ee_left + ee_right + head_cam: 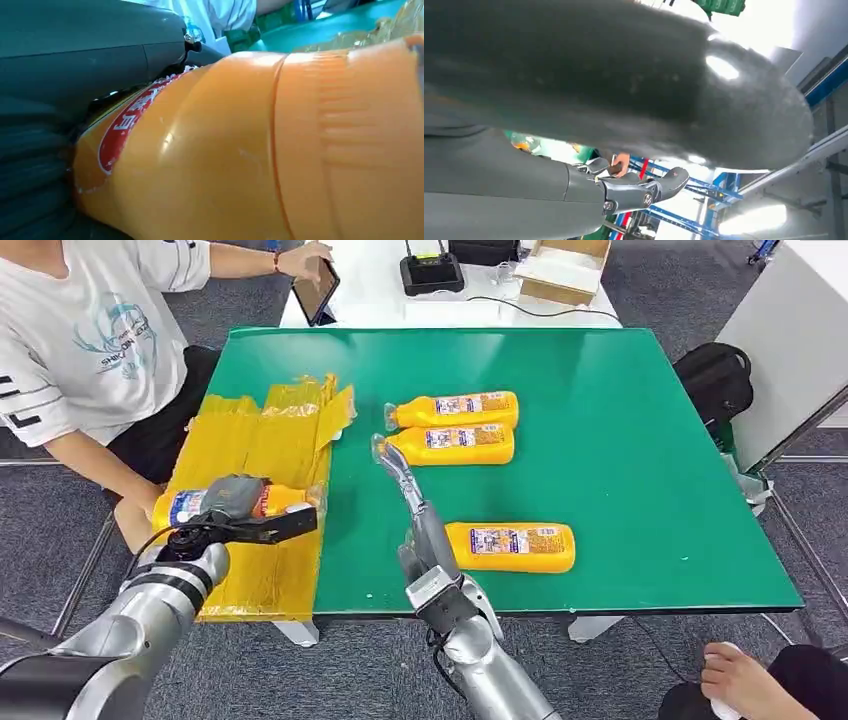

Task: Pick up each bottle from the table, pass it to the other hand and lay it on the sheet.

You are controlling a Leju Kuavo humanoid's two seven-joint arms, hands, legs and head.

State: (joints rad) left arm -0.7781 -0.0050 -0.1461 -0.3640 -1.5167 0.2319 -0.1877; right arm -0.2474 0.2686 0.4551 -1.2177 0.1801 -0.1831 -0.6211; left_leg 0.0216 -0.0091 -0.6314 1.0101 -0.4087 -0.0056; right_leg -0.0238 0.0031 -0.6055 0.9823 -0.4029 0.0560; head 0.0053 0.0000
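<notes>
My left hand (236, 504) grips an orange bottle (184, 506) lying sideways over the front part of the yellow sheet (262, 436); whether the bottle touches the sheet I cannot tell. Up close, the held bottle (225, 150) shows its red label beside my left hand (75, 65). My right hand (415, 512) is raised over the green table (620, 440) near its front edge, fingers (634, 190) stretched out and holding nothing. Just right of it lies a bottle (510, 546). Two more bottles (455, 410) (450, 444) lie side by side mid-table.
A person (80, 340) sits at the table's left side, holding a tablet (316, 290). Behind the green table, a white table carries a black device (432, 272) and a cardboard box (565, 268). A black bag (715, 380) lies on the floor right.
</notes>
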